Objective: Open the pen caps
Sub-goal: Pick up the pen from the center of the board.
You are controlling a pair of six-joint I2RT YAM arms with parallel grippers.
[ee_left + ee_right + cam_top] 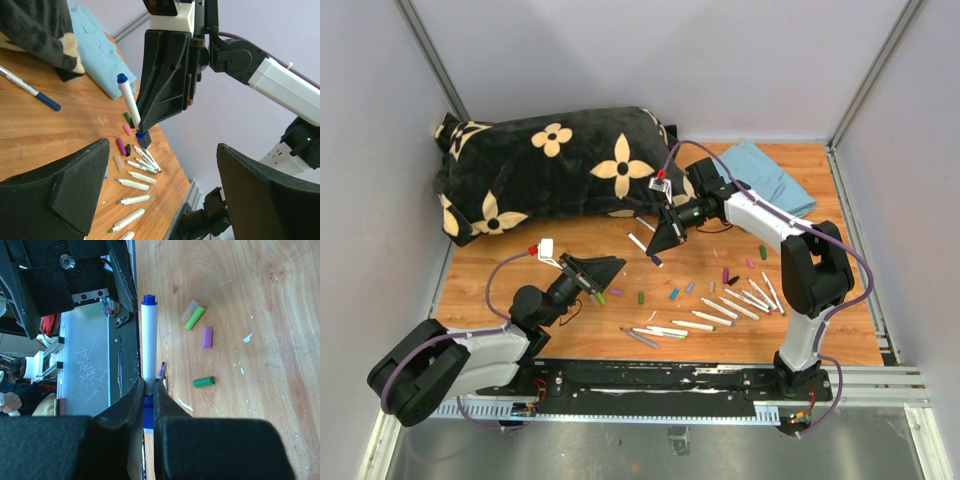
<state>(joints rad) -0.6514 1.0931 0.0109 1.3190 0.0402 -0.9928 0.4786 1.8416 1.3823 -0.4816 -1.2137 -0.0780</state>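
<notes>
My right gripper (148, 390) is shut on a white-barrelled pen (149, 340), close to its rear blue cap (148, 409). The pen's other blue cap (148, 300) sticks out past the fingertips. From above, this pen (642, 247) hangs over the table's middle in the right gripper (658, 247). My left gripper (610, 278) stands open and empty to its near left. In the left wrist view the held pen (131, 107) is beyond that gripper's wide-apart fingers (55, 195). Loose pen caps (673, 294) lie scattered on the wood, among them a green one (203, 382) and a purple one (207, 337).
Several uncapped white pens (720, 306) lie in a row at the front right. Another capped pen (30, 90) lies near a black pillow with cream flowers (550, 165) at the back left. A blue cloth (767, 175) sits at the back right. Walls enclose the table.
</notes>
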